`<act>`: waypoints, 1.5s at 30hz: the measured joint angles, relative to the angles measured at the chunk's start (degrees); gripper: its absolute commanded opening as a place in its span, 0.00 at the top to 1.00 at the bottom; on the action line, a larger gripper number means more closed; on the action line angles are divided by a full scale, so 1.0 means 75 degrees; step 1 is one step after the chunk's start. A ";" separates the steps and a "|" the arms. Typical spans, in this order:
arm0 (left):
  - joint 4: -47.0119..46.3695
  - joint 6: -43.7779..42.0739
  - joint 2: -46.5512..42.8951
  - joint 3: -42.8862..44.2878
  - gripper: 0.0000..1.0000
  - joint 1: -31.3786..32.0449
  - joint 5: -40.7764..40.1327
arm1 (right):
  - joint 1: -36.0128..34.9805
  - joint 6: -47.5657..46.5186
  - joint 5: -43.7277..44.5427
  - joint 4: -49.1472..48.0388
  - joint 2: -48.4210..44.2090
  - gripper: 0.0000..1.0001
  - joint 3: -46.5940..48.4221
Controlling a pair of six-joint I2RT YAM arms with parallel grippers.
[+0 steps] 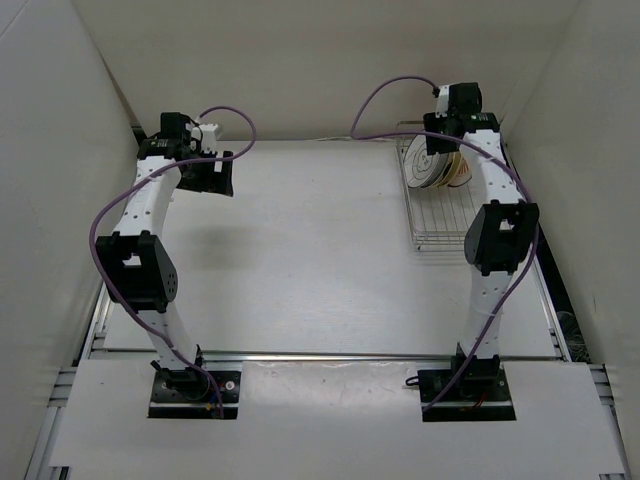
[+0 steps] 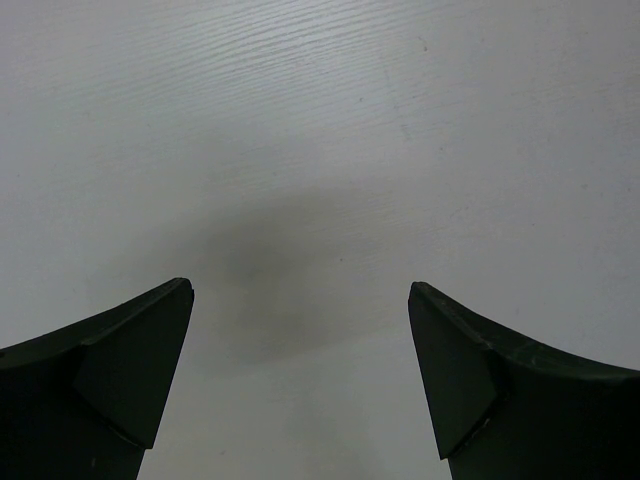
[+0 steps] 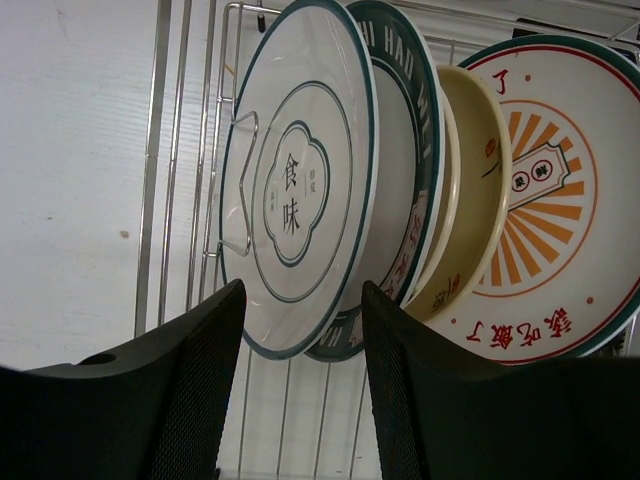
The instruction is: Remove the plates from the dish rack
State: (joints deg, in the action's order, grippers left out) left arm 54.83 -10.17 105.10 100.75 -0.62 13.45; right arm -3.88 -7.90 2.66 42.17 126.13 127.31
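From above, the plates [image 1: 436,172] are seen only as a cluster, stood on edge at the far end of the dish rack [image 1: 437,228], whose long axis runs near-to-far on the worktop [image 1: 300,250]. The right wrist view separates four, faces turned camera-ward: emblem plate [image 3: 290,190], lettered-rim plate [image 3: 418,150], tan plate [image 3: 478,200], sunburst plate [image 3: 565,210]. The right fingers [image 3: 180,400] are held apart, the emblem plate's lower rim seen between them; the left fingers [image 2: 120,370] are spread above the worktop

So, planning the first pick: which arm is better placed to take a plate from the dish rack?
Right. The right pincer is open at the dish rack, fingers framing the lower rim of the front white plate. The left pincer, open, faces bare table across from the rack.
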 measured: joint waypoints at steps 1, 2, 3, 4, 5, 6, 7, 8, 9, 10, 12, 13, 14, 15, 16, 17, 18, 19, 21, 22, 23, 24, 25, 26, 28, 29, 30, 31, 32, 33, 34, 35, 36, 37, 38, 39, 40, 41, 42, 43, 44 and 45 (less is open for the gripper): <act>-0.0003 0.0003 -0.0003 0.0000 0.00 0.0000 0.0003 | 0.0000 0.0000 0.0000 0.0000 0.0029 0.46 0.0000; -0.0003 0.0020 -0.0006 0.0000 0.00 0.0000 0.0009 | 0.0000 0.0000 0.0000 -0.0003 0.0058 0.46 0.0000; -0.0003 0.0026 -0.0006 0.0000 0.00 0.0000 0.0055 | 0.0000 0.0003 0.0000 -0.0003 0.0099 0.46 0.0003; 0.0003 0.0032 -0.0006 0.0000 0.00 0.0000 0.0154 | 0.0000 0.0003 -0.0003 -0.0003 0.0134 0.46 0.0003; 0.0009 0.0032 -0.0009 0.0000 0.00 -0.0003 0.0268 | 0.0000 0.0003 -0.0003 0.0000 0.0169 0.46 0.0006; 0.0023 0.0029 -0.0009 0.0000 0.00 0.0000 0.0405 | 0.0000 0.0006 -0.0003 0.0003 0.0216 0.49 0.0029; 0.0052 0.0017 -0.0012 0.0000 0.00 0.0009 0.0539 | 0.0000 0.0009 -0.0006 -0.0003 0.0256 0.51 0.0058; 0.0079 0.0015 -0.0012 0.0000 0.00 0.0038 0.0650 | 0.0000 0.0006 -0.0009 -0.0009 0.0294 0.57 0.0076; 0.0111 -0.0006 -0.0012 0.0000 0.00 0.0082 0.0764 | 0.0000 0.0015 -0.0003 -0.0003 0.0338 0.68 0.0125; 0.0149 -0.0044 -0.0012 0.0003 0.00 0.0149 0.0874 | 0.0000 -0.0006 -0.0009 -0.0012 0.0356 0.75 0.0157; 0.0300 -0.0131 -0.0015 0.0047 0.00 0.0323 0.1160 | -0.0006 0.0041 -0.0032 -0.0026 0.0364 0.89 0.0172; 0.0391 -0.0181 -0.0012 0.0090 0.00 0.0393 0.1311 | -0.0009 0.0055 -0.0023 -0.0041 0.0364 0.94 0.0172; 0.0498 -0.0221 -0.0012 0.0169 0.00 0.0449 0.1498 | -0.0006 0.0137 -0.0006 -0.0128 0.0364 0.98 0.0201; 0.0560 -0.0277 -0.0012 0.0239 0.00 0.0510 0.1687 | -0.0009 0.0178 0.0038 -0.0192 0.0364 1.00 0.0227; 0.0656 -0.0347 -0.0012 0.0329 0.00 0.0557 0.1906 | -0.0009 0.0189 0.0096 -0.0201 0.0364 1.00 0.0242; 0.0737 -0.0431 -0.0012 0.0399 0.00 0.0586 0.2139 | -0.0009 0.0219 0.0137 -0.0216 0.0361 1.00 0.0251; 0.0831 -0.0522 -0.0012 0.0455 0.00 0.0595 0.2349 | -0.0009 0.0262 0.0163 -0.0219 0.0361 1.00 0.0251; 0.0935 -0.0647 -0.0012 0.0493 0.00 0.0592 0.2576 | -0.0009 0.0306 0.0175 -0.0219 0.0361 1.00 0.0251; 0.1139 -0.0831 -0.0012 0.0495 0.00 0.0592 0.2932 | -0.0026 0.0411 0.0248 -0.0213 0.0329 1.00 0.0248; 0.1256 -0.0924 -0.0012 0.0495 0.00 0.0592 0.3107 | -0.0038 0.0437 0.0318 -0.0201 0.0291 1.00 0.0248; 0.1352 -0.1000 -0.0012 0.0493 0.00 0.0592 0.3279 | -0.0067 0.0452 0.0414 -0.0172 0.0230 1.00 0.0248; 0.1422 -0.1055 -0.0023 0.0493 0.00 0.0586 0.3407 | -0.0090 0.0463 0.0490 -0.0131 0.0160 1.00 0.0245; 0.1489 -0.1072 -0.0044 0.0481 0.00 0.0583 0.3515 | -0.0111 0.0463 0.0577 -0.0076 0.0050 1.00 0.0230; 0.1507 -0.1072 -0.0070 0.0466 0.00 0.0583 0.3596 | -0.0137 0.0463 0.0682 -0.0015 -0.0108 1.00 0.0184; 0.1486 -0.1029 -0.0204 0.0321 0.00 0.0583 0.3704 | -0.0152 0.0458 0.0895 0.0099 -0.0510 1.00 0.0079; 0.1472 -0.0973 -0.0309 0.0207 0.00 0.0583 0.3727 | -0.0154 0.0455 0.0988 0.0122 -0.0790 1.00 -0.0055; 0.1457 -0.0930 -0.0411 0.0108 0.00 0.0583 0.3745 | -0.0152 0.0455 0.1046 0.0163 -0.1067 1.00 -0.0157; 0.1425 -0.0874 -0.0542 -0.0009 0.00 0.0583 0.3756 | -0.0152 0.0443 0.1081 0.0175 -0.1419 1.00 -0.0286; 0.1402 -0.0799 -0.0673 -0.0114 0.00 0.0583 0.3765 | -0.0154 0.0507 0.0976 0.0152 -0.1798 1.00 -0.0452; 0.1364 -0.0699 -0.0831 -0.0224 0.01 0.0583 0.3768 | -0.0189 0.0530 0.0871 0.0160 -0.2192 1.00 -0.0627; 0.1314 -0.0621 -0.0959 -0.0309 0.02 0.0586 0.3765 | -0.0239 0.0519 0.0825 0.0181 -0.2547 1.00 -0.0766; 0.1250 -0.0507 -0.1116 -0.0411 0.04 0.0583 0.3768 | -0.0274 0.0519 0.0673 0.0189 -0.2920 1.00 -0.0918; 0.1207 -0.0402 -0.1253 -0.0481 0.04 0.0583 0.3800 | -0.0300 0.0460 0.0356 0.0201 -0.3279 1.00 -0.1081; 0.1177 -0.0309 -0.1361 -0.0525 0.05 0.0583 0.3856 | -0.0309 0.0388 -0.0032 0.0236 -0.3570 1.00 -0.1209; 0.1134 -0.0230 -0.1451 -0.0565 0.05 0.0583 0.3960 | -0.0329 0.0297 -0.0548 0.0315 -0.3844 1.00 -0.1352; 0.1099 -0.0157 -0.1513 -0.0597 0.05 0.0583 0.4095 | -0.0353 0.0187 -0.1102 0.0446 -0.4080 1.00 -0.1492; 0.1078 -0.0073 -0.1530 -0.0603 0.05 0.0583 0.4237 | -0.0356 0.0102 -0.1737 0.0603 -0.4255 1.00 -0.1626; 0.1046 0.0000 -0.1527 -0.0600 0.05 0.0583 0.4418 | -0.0353 0.0029 -0.2448 0.0764 -0.4383 1.00 -0.1798; 0.1029 0.0038 -0.1483 -0.0597 0.05 0.0583 0.4625 | -0.0361 -0.0009 -0.3171 0.0933 -0.4470 1.00 -0.1999; 0.1058 0.0070 -0.1422 -0.0577 0.06 0.0583 0.4852 | -0.0376 -0.0009 -0.3899 0.1075 -0.4503 1.00 -0.2232; 0.1075 0.0096 -0.1317 -0.0542 0.07 0.0583 0.5097 | -0.0391 0.0015 -0.4607 0.1207 -0.4482 1.00 -0.2486; 0.1099 0.0131 -0.1192 -0.0487 0.09 0.0583 0.5342 | -0.0420 0.0085 -0.5313 0.1285 -0.4412 1.00 -0.2786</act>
State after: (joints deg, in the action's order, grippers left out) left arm 63.07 -9.19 96.16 97.10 3.75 53.52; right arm -7.03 -7.27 -37.19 51.81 93.03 106.41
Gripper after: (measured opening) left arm 0.934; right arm 0.067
